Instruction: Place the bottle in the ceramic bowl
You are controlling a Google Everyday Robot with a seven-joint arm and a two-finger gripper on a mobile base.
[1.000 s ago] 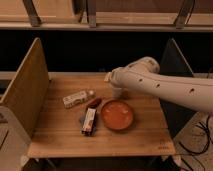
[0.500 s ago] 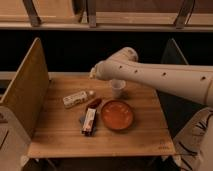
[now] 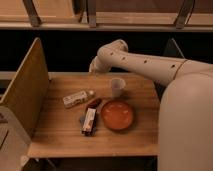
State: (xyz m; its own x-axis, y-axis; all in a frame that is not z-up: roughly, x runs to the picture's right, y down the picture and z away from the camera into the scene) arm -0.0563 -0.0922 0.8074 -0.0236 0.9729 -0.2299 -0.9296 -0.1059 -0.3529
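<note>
The whitish bottle (image 3: 77, 98) lies on its side on the wooden table (image 3: 55, 135), left of centre, cap toward the right. The orange-red ceramic bowl (image 3: 117, 115) sits to its lower right, with nothing in it. My gripper (image 3: 93, 66) is at the end of the white arm, above the table's back edge, above and a little right of the bottle and well apart from it.
A small translucent cup (image 3: 117, 87) stands upright behind the bowl. A flat red-and-white packet (image 3: 89, 120) lies left of the bowl. A wooden side panel (image 3: 25, 95) walls the table's left side. The white arm (image 3: 150, 65) spans the right.
The arm has swung left and toward the back of the table, and the camera has drawn closer. The bottle, bowl, cup and packet have not moved.
</note>
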